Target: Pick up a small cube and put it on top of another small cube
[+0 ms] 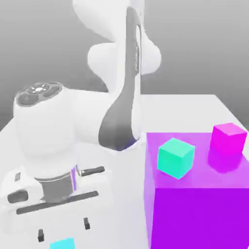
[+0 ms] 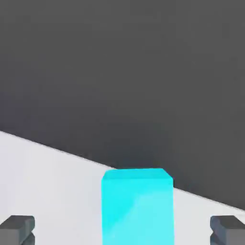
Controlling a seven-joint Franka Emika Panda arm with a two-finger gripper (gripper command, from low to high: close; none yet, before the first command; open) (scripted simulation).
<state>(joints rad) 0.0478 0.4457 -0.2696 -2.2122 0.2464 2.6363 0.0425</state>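
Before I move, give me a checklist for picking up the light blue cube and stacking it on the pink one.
1. Pincer open: ok, its fingers stand wide apart.
2. Light blue cube lined up between the fingers: ok, it shows between them in the hand view, with a gap on each side.
3. Fingers low enough to grip: cannot tell, the height over the cube is unclear.
4. Pink cube bare on top: ok, nothing rests on it.
5. Pink cube steady on the purple block: cannot tell; it sits near the block's edge.
6. Mint-teal cube apart from the pink one: ok, a gap separates them.
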